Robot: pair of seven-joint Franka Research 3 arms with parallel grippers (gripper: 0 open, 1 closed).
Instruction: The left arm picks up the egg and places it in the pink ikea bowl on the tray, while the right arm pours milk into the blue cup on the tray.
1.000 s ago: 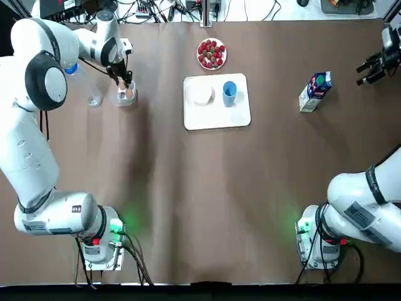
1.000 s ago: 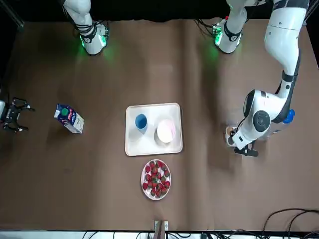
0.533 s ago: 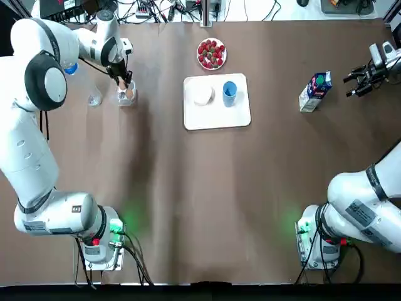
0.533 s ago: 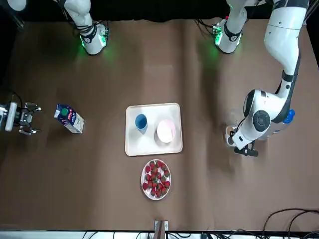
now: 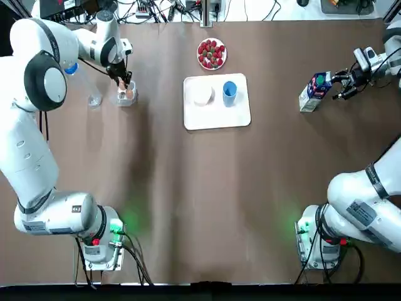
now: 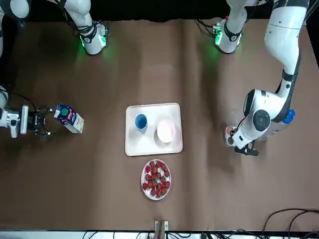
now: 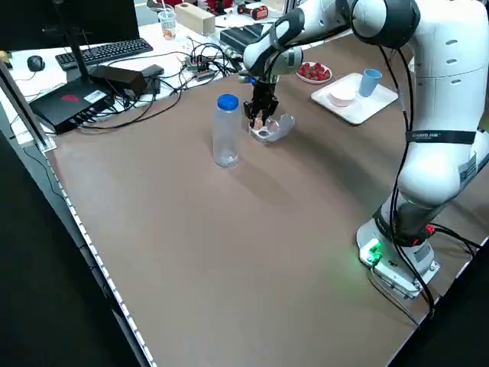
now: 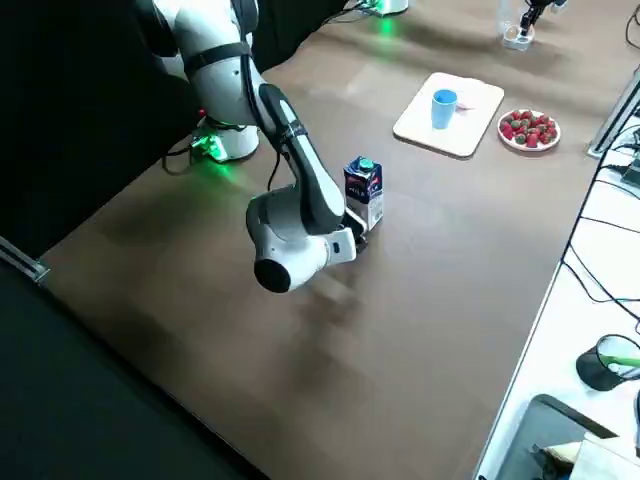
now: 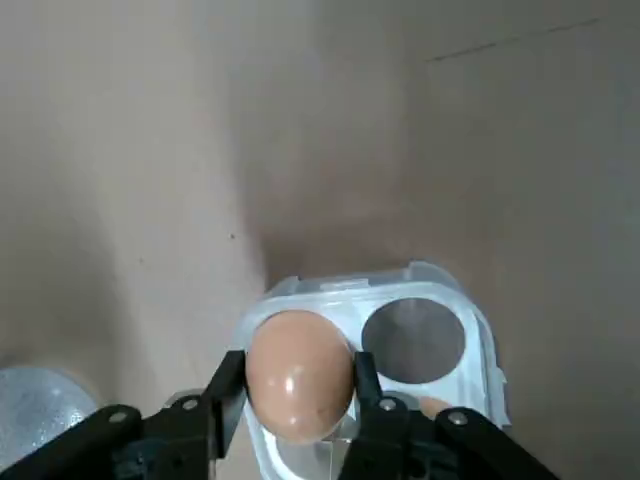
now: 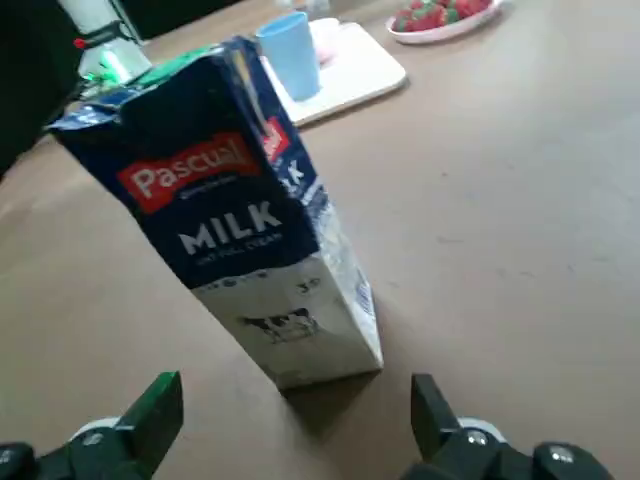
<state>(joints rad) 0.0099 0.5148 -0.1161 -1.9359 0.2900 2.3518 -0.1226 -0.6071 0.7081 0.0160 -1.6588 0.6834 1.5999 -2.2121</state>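
Note:
In the left wrist view a brown egg (image 9: 298,375) sits between my left gripper's fingers, over a clear egg holder (image 9: 415,340). The left gripper (image 5: 124,83) is shut on the egg at the table's far left. The milk carton (image 5: 314,90) stands upright at the far right. My right gripper (image 5: 343,85) is open just beside it, with the carton (image 10: 240,250) in front of its spread fingers and not touched. A white tray (image 5: 216,116) at the far middle holds the pale pink bowl (image 5: 202,94) and the blue cup (image 5: 229,91).
A plate of strawberries (image 5: 212,53) lies behind the tray. A clear bottle with a blue cap (image 5: 81,78) stands left of the egg holder. Cables and equipment line the far edge.
My right gripper has moved in from the table's right edge to just beside the milk carton. The left gripper has stayed at the egg holder.

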